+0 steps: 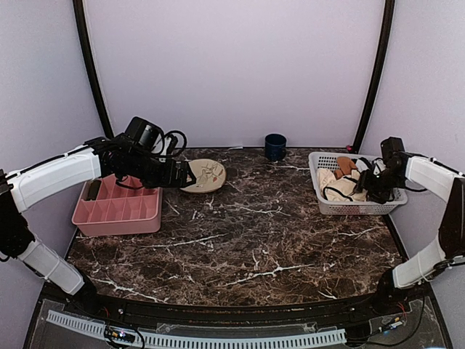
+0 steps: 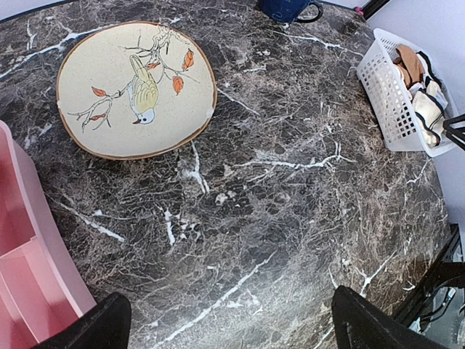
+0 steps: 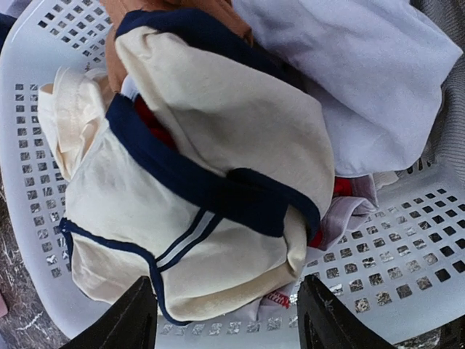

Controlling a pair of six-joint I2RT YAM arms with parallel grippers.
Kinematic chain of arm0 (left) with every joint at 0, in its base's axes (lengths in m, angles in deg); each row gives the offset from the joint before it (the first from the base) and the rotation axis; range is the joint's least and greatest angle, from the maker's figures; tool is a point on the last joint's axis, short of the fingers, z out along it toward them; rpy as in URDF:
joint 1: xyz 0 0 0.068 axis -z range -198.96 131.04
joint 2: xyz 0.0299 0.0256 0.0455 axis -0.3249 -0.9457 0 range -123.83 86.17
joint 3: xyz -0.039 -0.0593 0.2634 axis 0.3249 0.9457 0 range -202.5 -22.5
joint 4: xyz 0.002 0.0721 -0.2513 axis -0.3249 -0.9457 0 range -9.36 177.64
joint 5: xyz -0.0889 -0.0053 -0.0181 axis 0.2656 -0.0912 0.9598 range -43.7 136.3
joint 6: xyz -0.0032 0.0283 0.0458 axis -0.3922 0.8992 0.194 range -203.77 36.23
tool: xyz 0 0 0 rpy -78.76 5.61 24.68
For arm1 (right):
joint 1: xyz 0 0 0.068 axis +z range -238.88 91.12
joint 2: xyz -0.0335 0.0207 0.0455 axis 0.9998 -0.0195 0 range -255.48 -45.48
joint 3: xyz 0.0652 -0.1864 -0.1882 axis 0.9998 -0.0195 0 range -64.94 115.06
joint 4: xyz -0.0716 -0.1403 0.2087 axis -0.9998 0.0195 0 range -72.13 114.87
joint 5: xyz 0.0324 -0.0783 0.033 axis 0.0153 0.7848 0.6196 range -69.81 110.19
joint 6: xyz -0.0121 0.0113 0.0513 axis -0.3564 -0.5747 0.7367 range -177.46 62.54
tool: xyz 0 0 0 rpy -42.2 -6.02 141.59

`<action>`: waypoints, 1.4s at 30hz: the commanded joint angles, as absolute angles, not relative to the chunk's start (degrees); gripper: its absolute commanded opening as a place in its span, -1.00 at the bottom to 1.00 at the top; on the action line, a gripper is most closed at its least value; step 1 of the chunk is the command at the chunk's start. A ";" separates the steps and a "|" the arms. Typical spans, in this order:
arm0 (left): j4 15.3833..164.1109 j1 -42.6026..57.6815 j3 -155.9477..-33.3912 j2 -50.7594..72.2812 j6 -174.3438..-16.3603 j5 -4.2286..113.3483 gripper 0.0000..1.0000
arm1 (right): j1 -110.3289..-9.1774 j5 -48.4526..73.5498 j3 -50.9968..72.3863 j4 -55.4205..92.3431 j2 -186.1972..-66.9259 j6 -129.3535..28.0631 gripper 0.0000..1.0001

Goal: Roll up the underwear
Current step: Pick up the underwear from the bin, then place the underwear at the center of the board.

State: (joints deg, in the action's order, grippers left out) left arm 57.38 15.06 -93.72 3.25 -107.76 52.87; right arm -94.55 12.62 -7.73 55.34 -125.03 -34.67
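The cream underwear (image 3: 211,189) with dark trim lies crumpled in the white basket (image 3: 407,247), on top of other clothes. It also shows in the top view (image 1: 336,185) and far off in the left wrist view (image 2: 429,109). My right gripper (image 3: 229,320) is open, hovering just above the underwear's near edge, one finger on each side, not holding it. In the top view the right gripper (image 1: 374,185) is over the basket (image 1: 349,207). My left gripper (image 1: 185,174) is open and empty above the table, near the round plate (image 1: 205,175); its fingertips (image 2: 102,327) frame bare marble.
A pink divided tray (image 1: 120,207) stands at the left, under the left arm. A dark blue cup (image 1: 275,146) stands at the back middle. In the basket lie white (image 3: 378,65), red and brown (image 1: 346,166) garments. The plate (image 2: 134,87) bears a bird drawing.
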 commanded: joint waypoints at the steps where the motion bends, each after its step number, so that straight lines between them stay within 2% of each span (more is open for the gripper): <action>1: 57.46 15.20 -94.96 3.20 -107.36 52.56 0.98 | -94.64 15.76 -7.33 53.95 -127.69 -33.94 0.30; 4: 57.18 15.18 -95.00 3.13 -107.29 51.97 0.98 | -94.64 15.65 -6.45 52.74 -129.52 -34.05 0.17; 6: 57.11 15.16 -95.01 3.11 -107.25 51.78 0.98 | -94.68 15.66 -5.50 52.43 -130.43 -34.47 -0.01; 7: 57.03 15.20 -94.92 3.11 -107.24 51.75 0.98 | -94.63 15.50 -4.78 52.41 -130.81 -34.66 -0.15; 11: 57.03 15.21 -95.01 3.24 -107.33 51.63 0.98 | -94.63 14.89 -1.07 54.36 -130.94 -35.62 -0.92; 12: 57.02 15.23 -95.05 3.34 -107.41 51.58 0.98 | -94.60 14.69 0.10 54.99 -130.42 -35.81 -1.00; 17: 57.78 15.21 -95.01 3.31 -107.49 51.78 0.98 | -91.79 15.67 6.74 56.13 -125.41 -39.08 -1.00; 22: 58.48 15.15 -95.82 2.40 -107.35 52.07 0.98 | -87.38 8.68 14.29 59.33 -125.07 -43.05 -1.00; 27: 58.98 15.14 -96.95 1.88 -107.67 52.09 0.98 | -78.01 3.25 24.44 62.27 -125.50 -45.33 -1.00; 32: 58.95 15.16 -97.66 1.97 -107.45 52.20 0.98 | -72.21 -7.85 34.85 61.86 -125.07 -42.72 -1.00; 36: 58.47 15.14 -98.27 2.08 -106.77 51.63 0.98 | -71.03 -18.08 32.04 56.07 -121.83 -37.89 -1.00; 37: 58.33 15.16 -98.36 2.20 -106.42 51.53 0.98 | -71.07 -18.62 28.90 55.33 -120.79 -37.88 -0.69; 38: 58.15 15.19 -98.42 2.41 -106.19 51.27 0.98 | -71.11 -17.16 24.74 55.66 -119.82 -38.50 -0.08; 39: 58.06 15.15 -98.39 2.68 -105.81 51.08 0.98 | -71.11 -14.99 21.44 57.37 -119.53 -39.94 0.29; 42: 57.87 15.14 -97.62 3.64 -104.50 51.39 0.98 | -71.19 -11.17 11.35 59.81 -119.62 -42.08 0.74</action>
